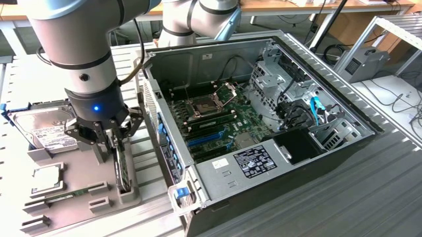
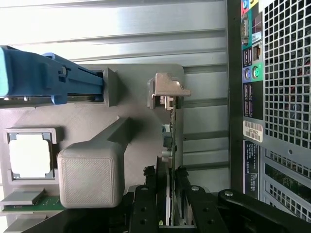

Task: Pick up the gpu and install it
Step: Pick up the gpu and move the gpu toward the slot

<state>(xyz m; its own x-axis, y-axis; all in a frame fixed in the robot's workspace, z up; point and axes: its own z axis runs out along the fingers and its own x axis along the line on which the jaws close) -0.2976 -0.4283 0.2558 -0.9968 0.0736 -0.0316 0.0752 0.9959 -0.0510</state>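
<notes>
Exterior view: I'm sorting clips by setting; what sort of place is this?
Likely a robotics lab or workshop: a robot arm hangs over a grey parts holder beside an open computer case on a ribbed metal table.

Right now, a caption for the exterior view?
Pincer at the gpu, on edge in the gray tray beside the open case.

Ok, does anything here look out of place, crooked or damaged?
Nothing looks spilled or broken. The graphics card stands upright on edge in its slot on the grey holder, with the open gripper straddling it. Inside the computer case, the processor socket's metal frame is flipped up, which seems deliberate.
</notes>
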